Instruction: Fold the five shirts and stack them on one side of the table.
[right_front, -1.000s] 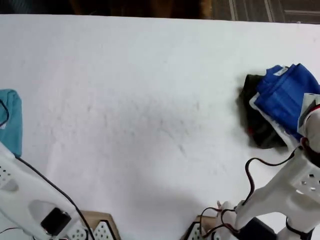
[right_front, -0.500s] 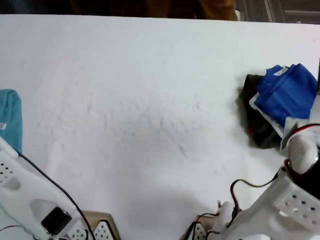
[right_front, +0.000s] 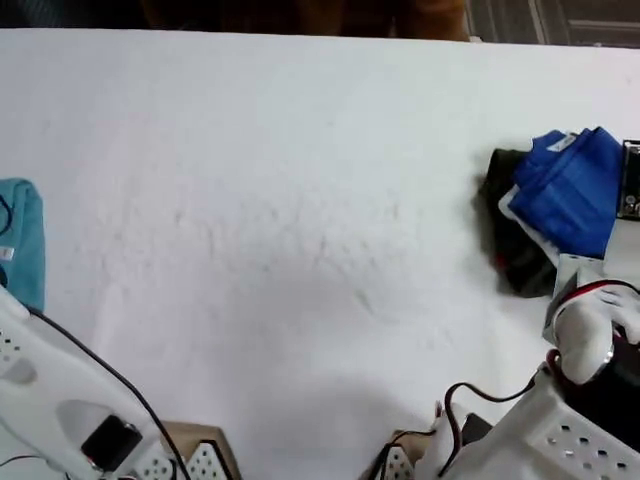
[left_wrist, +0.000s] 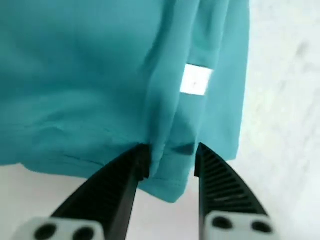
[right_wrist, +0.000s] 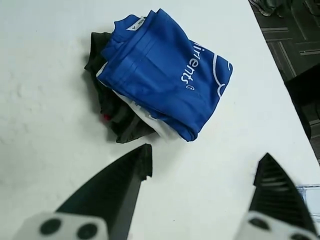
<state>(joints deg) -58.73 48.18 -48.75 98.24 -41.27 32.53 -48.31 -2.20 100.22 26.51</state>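
On teal shirt (left_wrist: 75, 75), white tag (left_wrist: 195, 80), unreadable

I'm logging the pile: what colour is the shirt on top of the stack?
Top shirt: bright blue with white lettering; best in the right wrist view.

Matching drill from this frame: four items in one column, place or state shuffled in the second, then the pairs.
1. teal shirt
2. blue shirt
3. black shirt
4. right gripper

A. open, above the table near the blue shirt
B. on top, right side of the table
C. under the blue shirt, sticking out
D. left side of the table, a fold of its hem inside the left gripper

Pairs: 1-D, 2-B, 3-C, 4-A
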